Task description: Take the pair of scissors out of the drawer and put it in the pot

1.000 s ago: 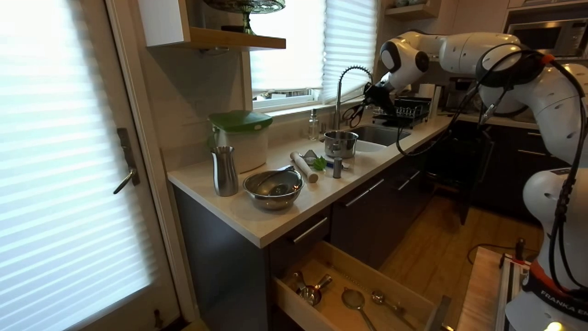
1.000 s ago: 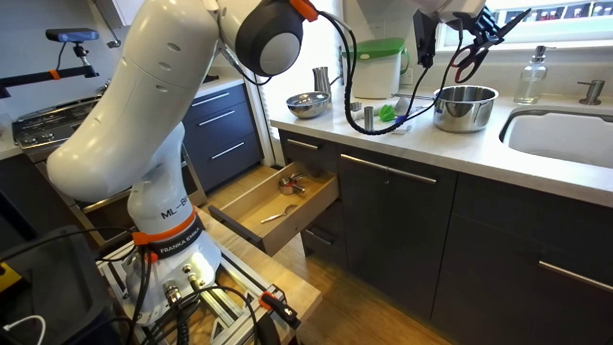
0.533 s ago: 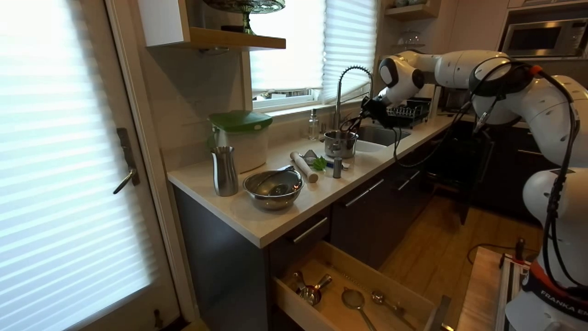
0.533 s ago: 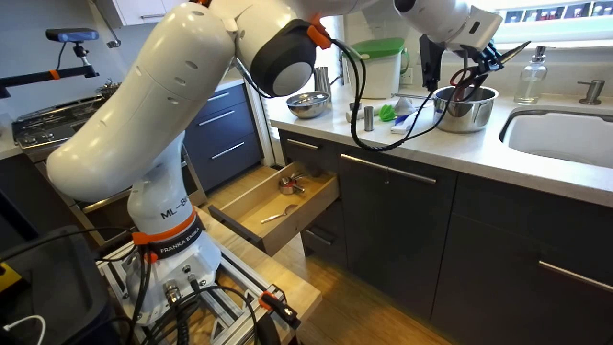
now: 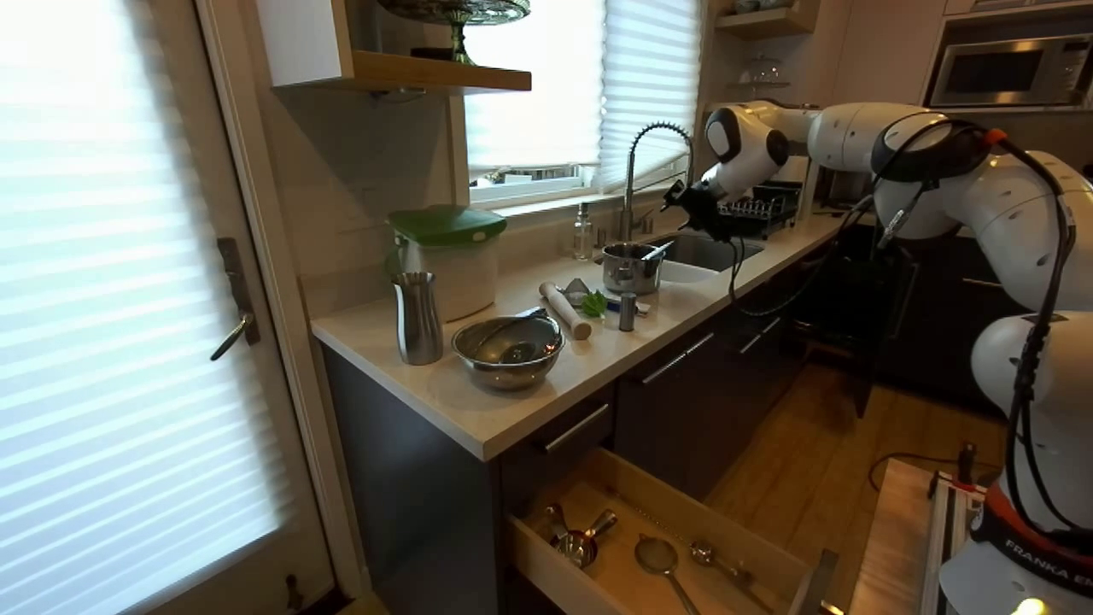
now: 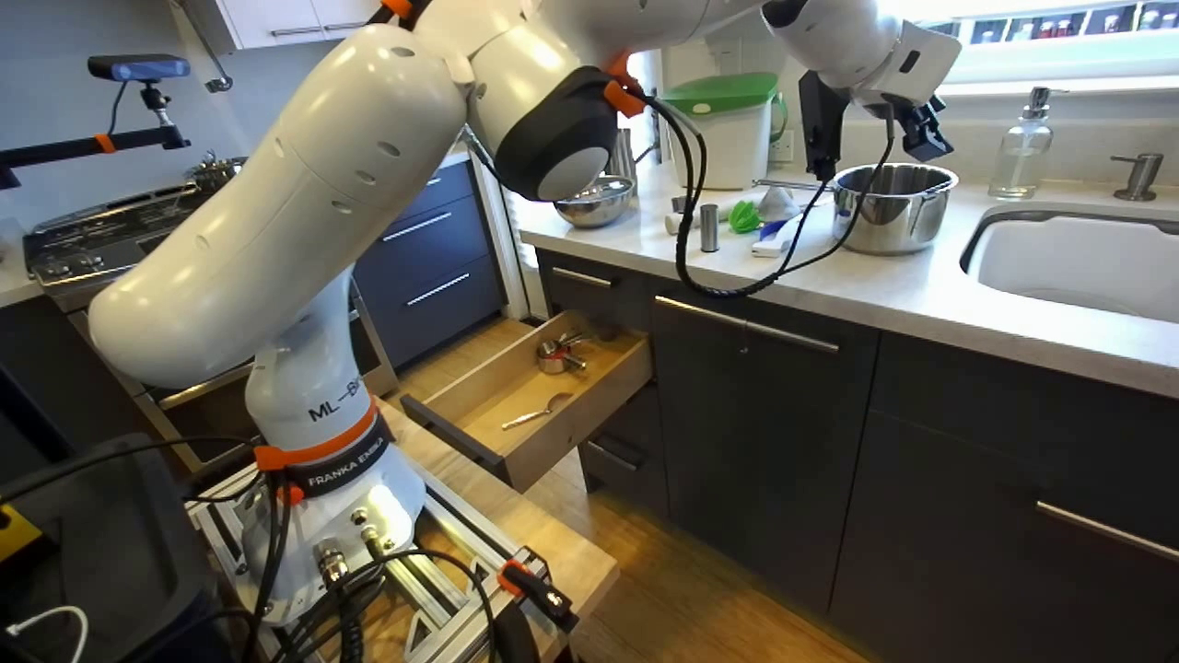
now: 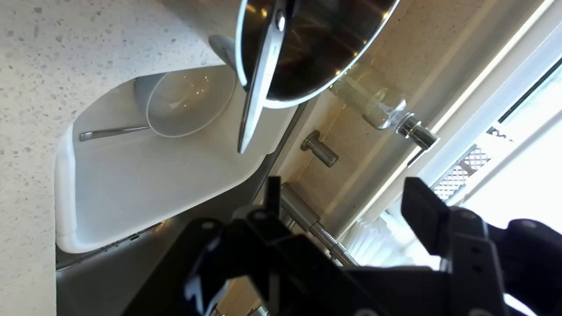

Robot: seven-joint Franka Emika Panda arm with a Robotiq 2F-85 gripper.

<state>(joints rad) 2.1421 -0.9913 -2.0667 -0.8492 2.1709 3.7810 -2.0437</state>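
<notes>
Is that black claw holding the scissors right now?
No, in the wrist view the gripper stands open, apart from the scissors, which jut over the rim of the pot.

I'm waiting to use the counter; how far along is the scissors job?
Done: the scissors are out of the drawer and in the pot, partly sticking out. In hand: nothing; the claw is open. Left: probably just retreating, as it hangs close to the pot.
</notes>
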